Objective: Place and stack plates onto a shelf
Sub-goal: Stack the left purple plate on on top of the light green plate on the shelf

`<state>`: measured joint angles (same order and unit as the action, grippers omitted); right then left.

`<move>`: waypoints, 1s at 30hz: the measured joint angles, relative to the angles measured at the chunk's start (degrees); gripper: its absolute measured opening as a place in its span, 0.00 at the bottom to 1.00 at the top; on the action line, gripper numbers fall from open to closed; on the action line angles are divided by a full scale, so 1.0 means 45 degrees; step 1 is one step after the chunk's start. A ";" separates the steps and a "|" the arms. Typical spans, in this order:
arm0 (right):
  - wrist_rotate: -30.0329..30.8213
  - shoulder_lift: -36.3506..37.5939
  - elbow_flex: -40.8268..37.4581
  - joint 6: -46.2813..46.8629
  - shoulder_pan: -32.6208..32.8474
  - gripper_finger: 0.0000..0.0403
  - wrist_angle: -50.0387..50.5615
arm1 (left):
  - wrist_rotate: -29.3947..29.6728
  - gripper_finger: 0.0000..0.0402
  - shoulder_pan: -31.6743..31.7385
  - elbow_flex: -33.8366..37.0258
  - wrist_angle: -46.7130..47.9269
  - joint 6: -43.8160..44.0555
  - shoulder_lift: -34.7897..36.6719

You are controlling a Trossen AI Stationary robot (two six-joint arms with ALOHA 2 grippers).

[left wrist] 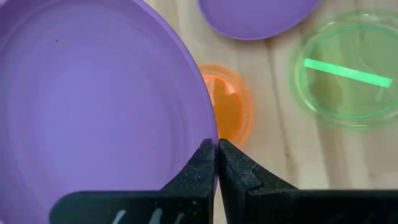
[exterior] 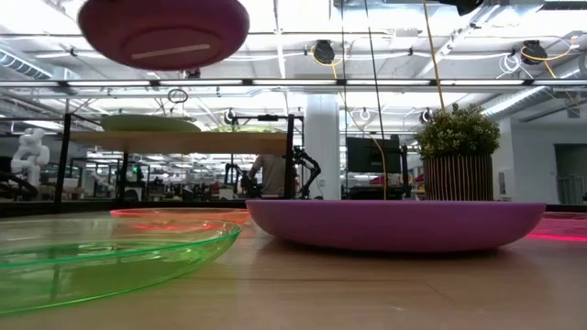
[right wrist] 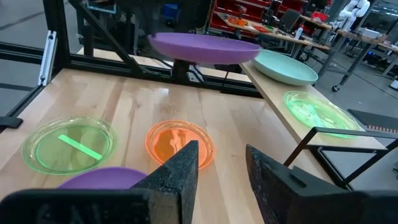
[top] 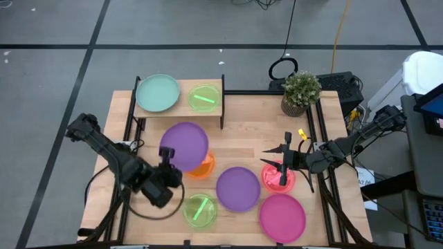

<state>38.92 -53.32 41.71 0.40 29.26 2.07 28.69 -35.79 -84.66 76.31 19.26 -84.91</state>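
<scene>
The left claw (top: 166,153) is clamped on the rim of a large purple plate (top: 185,145) and holds it up in the air, clear of the counter (top: 249,138). In the left wrist view its two fingers (left wrist: 202,165) are pressed together over the plate's edge. From above, the raised plate hangs between the shelf (top: 216,107) and the plates lying on the counter, and it partly covers a small orange plate (top: 203,167) that lies flat beneath it.

The shelf stands at the counter's far edge and carries two plates side by side: a pale teal plate (top: 158,93) on the left and a small green plate (top: 203,97) on the right.

On the counter, a second purple plate (top: 238,187) lies near the middle. A second small green plate (top: 199,209) lies near the front edge, to the left of it. A magenta plate (top: 282,217) sits at the front right.

The right claw (top: 284,155) hovers over a small red-pink plate (top: 278,177) on the right side of the counter, its fingers (right wrist: 180,171) apart and gripping nothing. A potted plant (top: 300,93) stands at the far right corner of the counter.
</scene>
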 joint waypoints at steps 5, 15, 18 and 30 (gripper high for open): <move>0.0000 0.0000 0.0000 0.0086 0.0000 0.29 -0.0005 | -0.0008 0.02 0.1239 0.0000 -0.0016 -0.1618 0.0670; -0.0005 0.0000 0.0000 0.0103 0.0000 0.29 0.0084 | -0.0019 0.02 0.4157 0.0000 -0.0056 -0.4828 0.1307; -0.0010 0.0000 0.0000 0.0103 0.0000 0.29 0.0221 | -0.0067 0.02 0.5079 0.0000 -0.0068 -0.5440 0.1513; -0.0024 0.0000 0.0000 0.0087 0.0000 0.29 0.0680 | -0.0770 0.02 0.7731 0.0005 -0.0072 -0.6681 0.2483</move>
<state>38.81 -53.32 41.71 0.79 29.26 5.13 25.22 -1.00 -84.64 75.99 -10.81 -73.74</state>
